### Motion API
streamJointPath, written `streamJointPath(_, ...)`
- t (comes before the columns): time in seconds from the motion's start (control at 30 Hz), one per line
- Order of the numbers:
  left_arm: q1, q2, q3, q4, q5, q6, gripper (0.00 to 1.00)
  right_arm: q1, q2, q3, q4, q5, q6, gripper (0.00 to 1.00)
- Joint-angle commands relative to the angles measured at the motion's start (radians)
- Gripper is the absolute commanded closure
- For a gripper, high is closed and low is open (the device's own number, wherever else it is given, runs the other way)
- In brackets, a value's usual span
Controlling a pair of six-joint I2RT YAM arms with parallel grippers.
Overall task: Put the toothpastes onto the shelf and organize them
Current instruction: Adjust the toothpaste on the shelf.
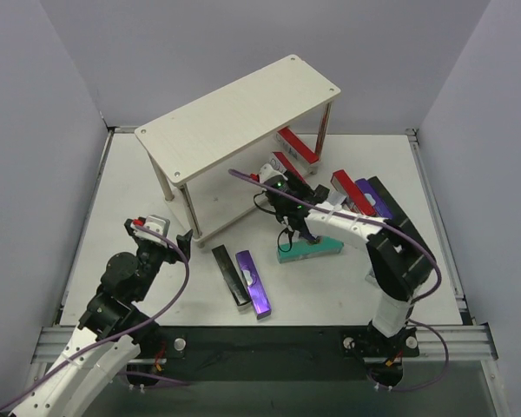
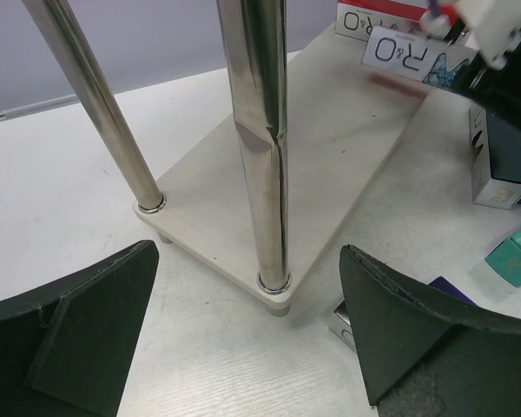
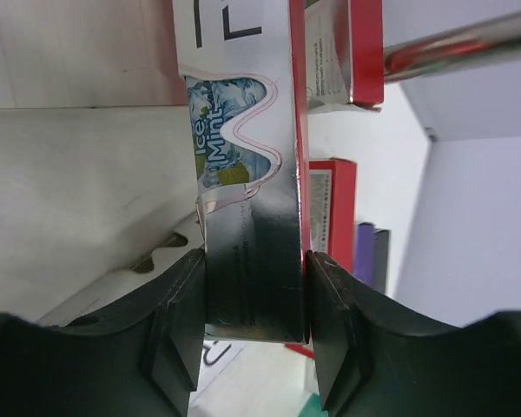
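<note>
1. My right gripper (image 3: 253, 300) is closed narrow on the slim sides of a red-edged "Ice Mint" carton (image 3: 243, 174). It grips near one end, I judge so the long body can lead in over the lower board (image 3: 69, 174).
2. My left gripper (image 2: 247, 287) is spread wide and holds nothing. It hangs just off the near-left corner of the shelf (image 1: 243, 113), I judge to stay clear of the working arm.
3. The shelf stands skewed on the far half of the table, and another red carton (image 1: 297, 146) lies on the far-right end of its lower tier.
4. Waiting on the table are a teal carton (image 1: 311, 250) near centre, and a black carton (image 1: 229, 274) and a purple carton (image 1: 253, 283) side by side to its left. A red, purple and black cluster (image 1: 365, 196) lies right of the shelf.
5. The white table (image 1: 113, 217) is flat and matt. Plain grey walls (image 1: 35, 130) close in left, far and right.
</note>
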Motion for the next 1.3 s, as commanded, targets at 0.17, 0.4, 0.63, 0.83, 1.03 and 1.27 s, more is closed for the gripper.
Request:
streamJointPath(0.17, 0.009, -0.008, 0.004, 0.045, -0.011, -0.005, 0.03, 0.06, 0.216, 0.041, 0.512, 0.32, -0.542, 0.73)
streamJointPath(0.4, 0.01, -0.008, 0.004, 0.047, -0.008, -0.005, 0.03, 0.064, 0.289, 0.072, 0.55, 0.305, -0.631, 0.66)
streamJointPath(0.63, 0.01, -0.006, 0.004, 0.048, 0.0, -0.005, 0.03, 0.069, 0.311, 0.084, 0.52, 0.297, -0.636, 0.54)
streamJointPath(0.83, 0.01, -0.005, 0.004, 0.047, 0.0, -0.005, 0.03, 0.077, 0.283, 0.097, 0.4, 0.256, -0.564, 0.48)
streamJointPath(1.03, 0.01, -0.005, 0.004, 0.048, 0.004, -0.005, 0.03, 0.084, 0.257, 0.109, 0.285, 0.21, -0.516, 0.44)
streamJointPath(1.27, 0.01, -0.008, 0.004, 0.048, 0.004, -0.007, 0.03, 0.084, 0.256, 0.121, 0.221, 0.188, -0.49, 0.41)
